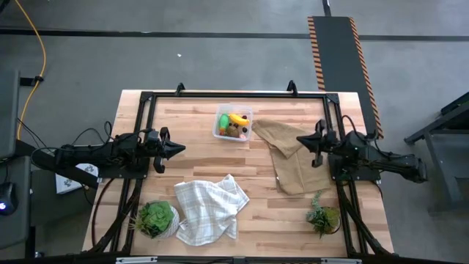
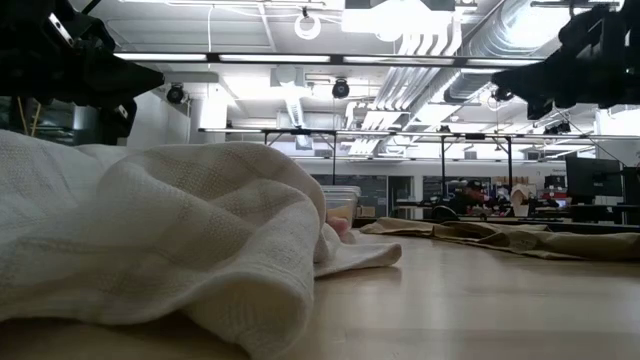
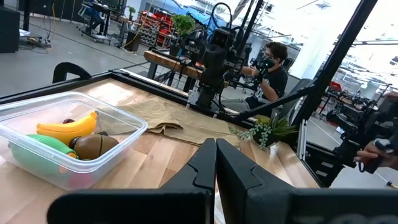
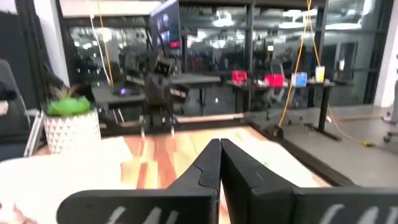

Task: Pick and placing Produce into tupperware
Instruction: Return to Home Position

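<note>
The clear square tupperware stands near the table's far edge, and it shows in the left wrist view too. Inside lie the yellow banana, a green piece and a brown kiwi-like oval. My left gripper hangs shut over the table's left part, pointing right, clear of everything. My right gripper hangs shut over the tan cloth on the right, pointing left. Both show shut in their wrist views.
A white checked cloth lies crumpled at the near middle and fills the lower left of the low view. A potted plant stands at the near left, a smaller one at the near right. A seated person is beyond the table.
</note>
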{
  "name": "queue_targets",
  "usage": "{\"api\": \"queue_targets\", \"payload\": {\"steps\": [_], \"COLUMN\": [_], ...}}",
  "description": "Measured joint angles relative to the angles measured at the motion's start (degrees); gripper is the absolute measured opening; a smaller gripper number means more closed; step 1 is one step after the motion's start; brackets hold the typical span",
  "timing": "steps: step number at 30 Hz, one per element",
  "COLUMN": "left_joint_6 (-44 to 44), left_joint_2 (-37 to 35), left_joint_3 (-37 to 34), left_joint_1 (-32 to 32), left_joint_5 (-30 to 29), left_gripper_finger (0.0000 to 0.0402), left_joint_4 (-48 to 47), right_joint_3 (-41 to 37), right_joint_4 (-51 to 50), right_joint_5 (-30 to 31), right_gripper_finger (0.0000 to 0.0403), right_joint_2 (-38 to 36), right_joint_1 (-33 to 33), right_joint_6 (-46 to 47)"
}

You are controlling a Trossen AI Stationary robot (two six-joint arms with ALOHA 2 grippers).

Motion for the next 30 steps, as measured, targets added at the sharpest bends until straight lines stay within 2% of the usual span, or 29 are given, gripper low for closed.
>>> {"api": "queue_targets", "payload": {"steps": [8,13,21,30], "left_joint_6": [0.00,0.02,0.00,0.00], "left_joint_2": [0.00,0.00,0.00,0.00], "left_joint_3": [0.00,0.00,0.00,0.00], "left_joint_1": [0.00,0.00,0.00,0.01], "left_joint_5": [0.00,0.00,0.00,0.00], "left_gripper_finger": [0.0001,0.0001,0.0001,0.0001], "left_joint_4": [-0.01,-0.01,-0.01,-0.01], "right_joint_3": [-0.02,-0.02,-0.02,-0.04], "right_joint_4": [-7.07,-6.94,-6.98,-7.12], "right_joint_5": [0.71,1.13,1.35,1.35], "right_gripper_finger": [0.0000,0.0000,0.0000,0.0000], "right_joint_2": [0.02,-0.02,0.07,0.04], "right_joint_1": [0.00,0.00,-0.01,0.00], "right_joint_6": [0.01,0.26,7.44,7.55]}}
